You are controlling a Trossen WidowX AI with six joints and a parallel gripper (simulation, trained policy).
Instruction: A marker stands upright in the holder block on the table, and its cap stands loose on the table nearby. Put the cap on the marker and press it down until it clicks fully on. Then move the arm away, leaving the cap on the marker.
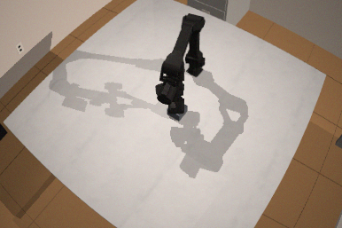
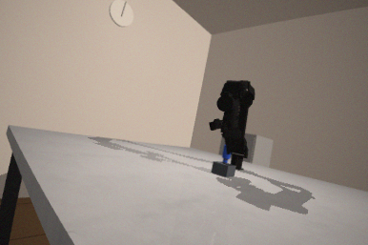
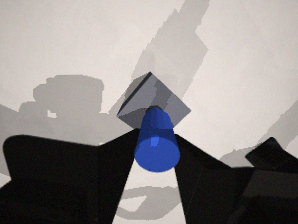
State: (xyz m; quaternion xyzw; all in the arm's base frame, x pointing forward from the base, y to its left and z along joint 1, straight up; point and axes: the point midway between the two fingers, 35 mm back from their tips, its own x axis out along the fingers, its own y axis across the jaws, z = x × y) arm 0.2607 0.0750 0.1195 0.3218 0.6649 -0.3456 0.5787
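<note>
Pressing straight down is needed now, with the blue cap (image 2: 226, 153) (image 3: 157, 145) kept pinched in the jaws and lined up above the block (image 1: 178, 116) (image 2: 223, 169) (image 3: 172, 107).

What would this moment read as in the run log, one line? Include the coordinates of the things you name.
gripper (image 3: 155, 135) shut on blue cap (image 3: 157, 154) | cap above holder block (image 3: 172, 102) (image 2: 223, 169) | seating unclear
</note>
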